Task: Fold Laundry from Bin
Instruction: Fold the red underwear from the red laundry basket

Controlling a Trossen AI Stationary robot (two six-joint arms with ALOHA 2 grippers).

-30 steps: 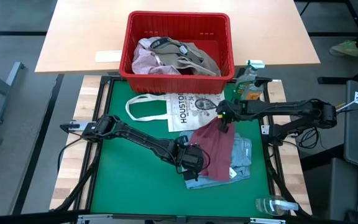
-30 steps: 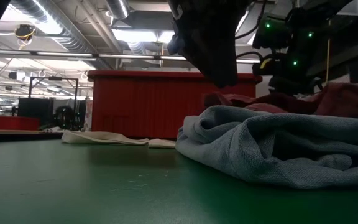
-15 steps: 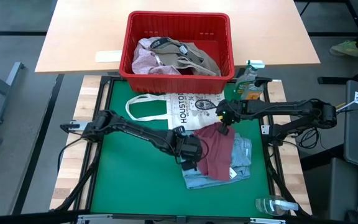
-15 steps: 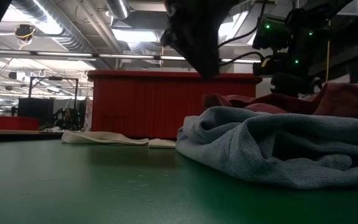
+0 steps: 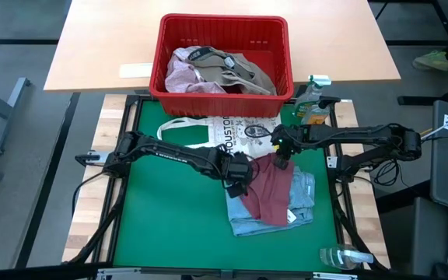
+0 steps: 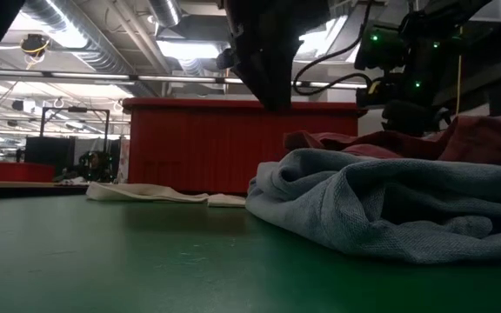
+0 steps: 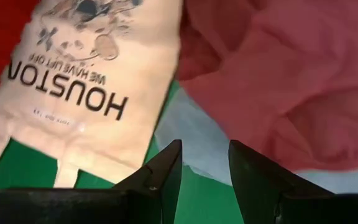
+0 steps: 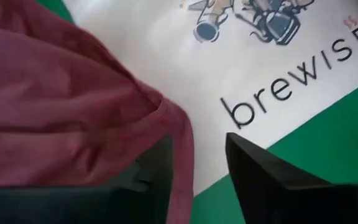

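Note:
A maroon garment point(image 5: 267, 190) lies crumpled on a light blue garment point(image 5: 274, 219) at the right of the green mat point(image 5: 169, 210). My left gripper point(image 5: 236, 177) hovers open at the maroon piece's left edge, over blue cloth point(image 7: 191, 134) and mat, with nothing between its fingers. My right gripper point(image 5: 280, 155) is open over the maroon piece's far corner point(image 8: 166, 118), its fingers on either side of the cloth edge. The red bin point(image 5: 224, 31) behind the mat holds pink and khaki-grey laundry point(image 5: 220, 70).
A white "HOUSTON" tote bag point(image 5: 228, 136) lies flat between the bin and the garments, partly under the maroon corner. A spray bottle point(image 5: 311, 97) stands right of the bin and another point(image 5: 341, 257) lies at the near right. The mat's left half is bare green.
My left gripper has moved toward the table's far edge along the maroon garment's left side, rising a little, from its near-left corner to beside its middle. The maroon piece still lies as before on the blue one. My right arm has kept its place.

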